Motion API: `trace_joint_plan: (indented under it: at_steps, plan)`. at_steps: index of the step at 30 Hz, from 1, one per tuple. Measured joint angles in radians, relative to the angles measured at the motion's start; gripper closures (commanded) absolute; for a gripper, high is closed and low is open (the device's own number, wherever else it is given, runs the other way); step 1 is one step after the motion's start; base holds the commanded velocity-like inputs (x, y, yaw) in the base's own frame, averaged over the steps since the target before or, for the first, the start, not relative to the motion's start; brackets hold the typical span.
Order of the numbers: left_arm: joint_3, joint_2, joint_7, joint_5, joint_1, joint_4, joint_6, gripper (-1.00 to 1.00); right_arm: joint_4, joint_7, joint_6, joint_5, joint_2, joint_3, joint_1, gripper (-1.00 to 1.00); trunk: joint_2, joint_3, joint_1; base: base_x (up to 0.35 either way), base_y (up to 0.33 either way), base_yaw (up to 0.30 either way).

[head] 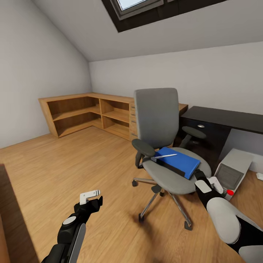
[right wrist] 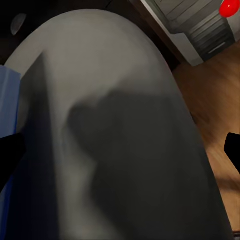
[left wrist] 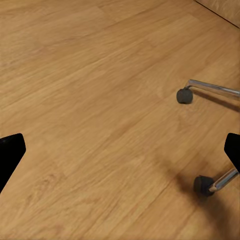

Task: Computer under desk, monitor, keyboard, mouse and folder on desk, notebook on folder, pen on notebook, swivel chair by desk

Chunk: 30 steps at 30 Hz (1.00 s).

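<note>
The grey swivel chair [head: 160, 124] stands mid-room on the wood floor, in front of the dark desk [head: 226, 118]. On its seat lies a flat blue item with a dark side [head: 179, 161]; whether it is the folder alone or folder and notebook stacked I cannot tell. A white pen [head: 164, 156] rests across it. The grey computer tower [head: 233, 171] with a red button stands on the floor under the desk. My right gripper [head: 206, 181] is open at the seat's front right edge [right wrist: 130, 100], with the blue item [right wrist: 7, 100] off to one side. My left gripper [head: 91, 199] hangs open over bare floor [left wrist: 100, 75].
Low wooden shelves [head: 87, 115] run along the back left corner. The chair's chrome legs and castors [left wrist: 184, 95] spread over the floor near my left gripper. A small white thing [head: 260, 176] lies at the right edge. A wooden edge [head: 7, 219] borders the near left.
</note>
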Motion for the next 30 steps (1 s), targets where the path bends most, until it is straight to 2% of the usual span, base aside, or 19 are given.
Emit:
trace_joint_plan:
  at_steps: [9,15,24,30]
  plan:
    - [-0.002,0.000,-0.003,0.000,0.000,0.000,0.000,-1.00,-0.001,0.001,0.000,0.000,0.000,0.001,0.000,-1.00,0.000,0.000,0.000,0.265,0.000,0.000]
    - [-0.002,0.000,-0.001,0.000,0.000,0.000,0.000,-1.00,-0.002,0.001,0.000,0.000,0.000,0.001,0.000,-1.00,0.000,0.000,0.000,0.069,0.000,0.025]
    - [-0.001,0.000,-0.004,0.000,0.000,0.005,0.000,-1.00,0.001,0.002,-0.001,0.002,0.000,-0.001,0.000,-1.00,0.000,0.000,0.000,0.013,0.000,0.241]
    - [-0.010,0.000,-0.006,0.000,0.000,0.006,-0.001,-1.00,0.003,0.018,-0.002,0.003,0.000,-0.005,0.000,-1.00,0.000,0.000,-0.001,0.252,0.000,0.268]
